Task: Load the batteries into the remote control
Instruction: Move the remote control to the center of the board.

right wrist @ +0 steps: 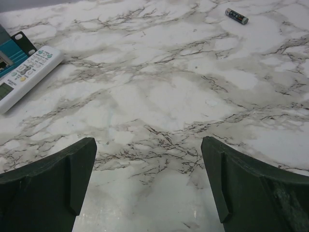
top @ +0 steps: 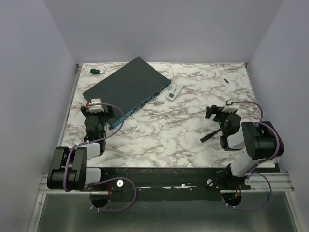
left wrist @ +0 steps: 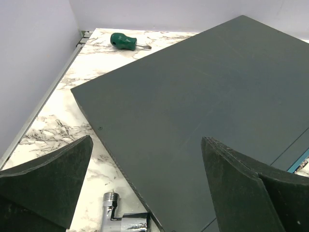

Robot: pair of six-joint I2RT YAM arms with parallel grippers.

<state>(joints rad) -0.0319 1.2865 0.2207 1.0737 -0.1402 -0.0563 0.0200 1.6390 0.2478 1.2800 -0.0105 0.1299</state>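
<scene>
The white remote control [top: 174, 92] lies face up at the table's far middle, next to the dark box's right end. It also shows at the left edge of the right wrist view [right wrist: 24, 75]. One small battery [top: 225, 80] lies at the far right, and shows in the right wrist view [right wrist: 236, 16]. My left gripper [top: 99, 111] is open and empty, raised at the near corner of the box [left wrist: 146, 145]. My right gripper [top: 223, 112] is open and empty over bare marble [right wrist: 148, 145], well short of the remote and the battery.
A big dark flat box with a blue edge [top: 128, 87] lies diagonally at the far left [left wrist: 203, 96]. A green-handled screwdriver [top: 96, 71] lies behind it [left wrist: 123, 40]. A black bar [top: 212, 134] lies by the right arm. A chrome fitting [left wrist: 113, 217] sits under the left gripper.
</scene>
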